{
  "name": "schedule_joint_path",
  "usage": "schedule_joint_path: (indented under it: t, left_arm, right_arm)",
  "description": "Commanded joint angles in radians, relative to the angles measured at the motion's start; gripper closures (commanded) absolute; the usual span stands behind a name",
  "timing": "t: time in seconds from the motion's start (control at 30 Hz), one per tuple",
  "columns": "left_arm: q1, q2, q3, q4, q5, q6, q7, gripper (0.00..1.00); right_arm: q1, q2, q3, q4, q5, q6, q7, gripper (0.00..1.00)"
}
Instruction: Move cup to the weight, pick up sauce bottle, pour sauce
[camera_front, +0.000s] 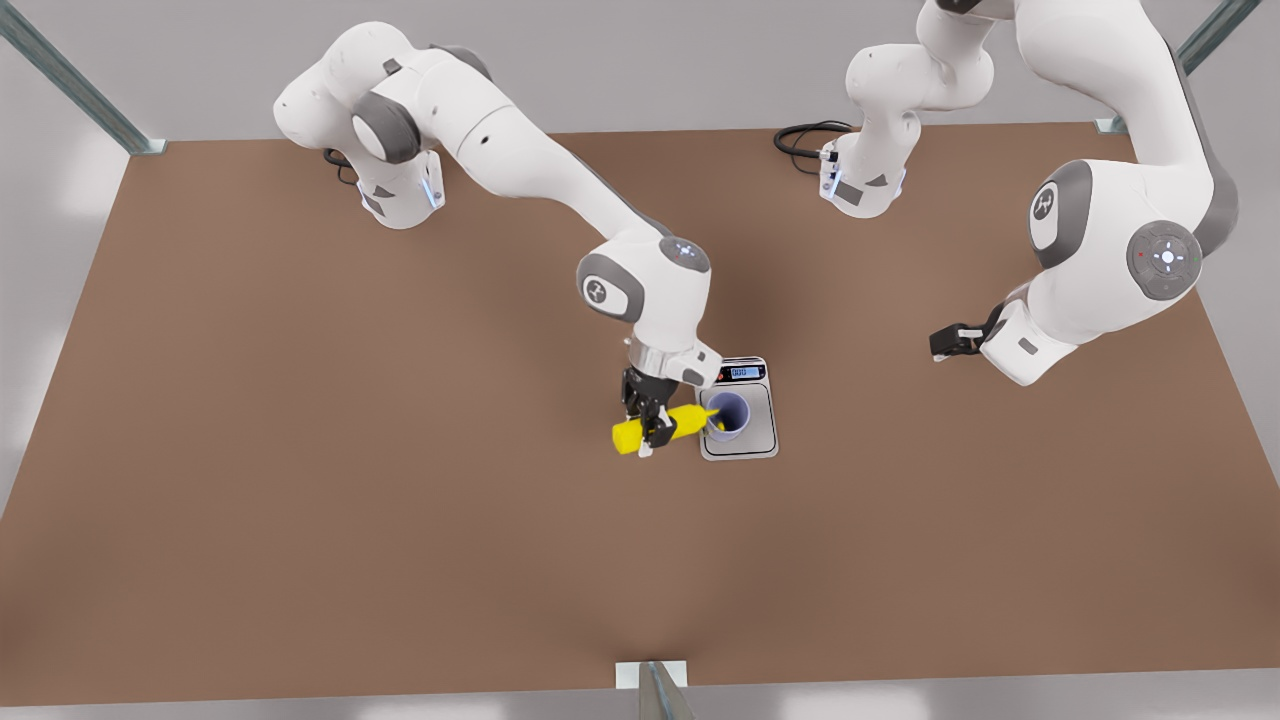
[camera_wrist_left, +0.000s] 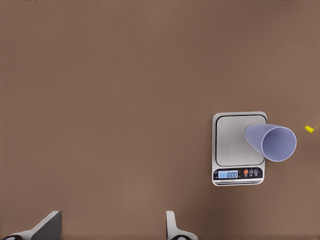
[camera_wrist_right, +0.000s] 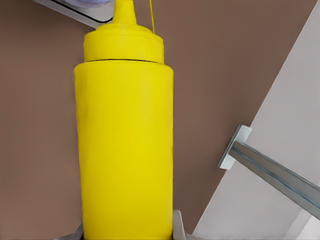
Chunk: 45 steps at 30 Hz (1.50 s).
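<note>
Sauce bottle (camera_front: 655, 428) and cup (camera_front: 728, 415) nearly meet in the front view. The bottle lies almost level, its long axis running across the picture, base toward the front view's left and nozzle toward the front view's right, with the tip at the cup's rim. The right hand (camera_front: 648, 428) is clamped around the bottle's middle from above. The cup stands upright on the scale (camera_front: 742, 412), mouth open upward, near the edge of the plate closest to the bottle. The other arm waits well off toward the front view's right, its left hand (camera_front: 947, 343) raised above the bare tabletop (camera_front: 300, 480) and holding nothing.

From the left wrist, the scale (camera_wrist_left: 239, 148) appears from above with its display lit, and the cup (camera_wrist_left: 272, 141) sits at the plate's far edge. A small yellow nozzle tip (camera_wrist_left: 310, 129) shows just beyond the cup's rim. The left hand (camera_wrist_left: 107, 227) has its fingers (camera_wrist_left: 172, 226) spread wide, nothing between them.

From the right wrist, the bottle (camera_wrist_right: 125, 150) runs straight away from the camera, nozzle leading toward a corner of the scale (camera_wrist_right: 85, 14), and a thin yellow thread rises from the cap's shoulder. The pour seems under way or about to begin; what matters is that the nozzle stays over the cup's mouth, not outside the rim.
</note>
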Motion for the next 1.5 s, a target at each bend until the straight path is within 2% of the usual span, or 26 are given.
schedule_joint_path:
  t: [0.0,0.63,0.77,0.87,1.07,1.17,1.27,1.4,1.47]
  left_arm:
    - [0.000,0.000,0.000,0.000,-0.001,0.000,0.000,0.00]
    - [-0.002,0.000,0.003,-0.003,0.017,0.000,0.009,0.00]
    - [-0.002,0.000,0.003,-0.003,0.017,0.000,0.009,0.00]
    - [-0.002,-0.002,0.003,-0.002,0.017,-0.003,0.009,0.00]
    - [0.000,-0.008,0.011,0.003,0.017,-0.006,0.011,0.00]
    - [0.000,-0.009,0.011,0.003,0.017,-0.008,0.009,0.00]
    - [0.002,-0.006,0.011,0.003,0.017,-0.003,0.011,0.00]
    - [0.002,-0.003,0.015,0.003,0.016,-0.002,0.009,0.00]
    - [-0.002,-0.002,0.009,0.003,0.016,-0.003,-0.003,0.00]
  right_arm:
    - [0.000,0.002,0.000,0.000,-0.001,-0.001,0.005,0.40]
    - [0.022,0.011,-0.017,0.008,-0.014,-0.029,0.017,0.40]
    - [-0.030,-0.028,-0.023,-0.008,0.286,-0.029,-0.010,0.40]
    - [-0.110,-0.109,-0.022,-0.115,0.490,-0.024,-0.136,0.40]
    - [-0.392,-0.230,-0.014,-0.348,0.909,-0.034,-0.690,0.40]
    - [-0.515,-0.215,-0.002,-0.360,1.147,-0.159,-0.918,0.40]
    - [-0.652,-0.137,-0.002,-0.362,1.409,-0.395,-1.130,0.40]
    - [-0.797,-0.017,0.001,-0.362,1.576,-0.595,-1.186,0.40]
    - [-0.926,0.015,0.123,-0.371,1.599,-0.623,-1.196,0.39]
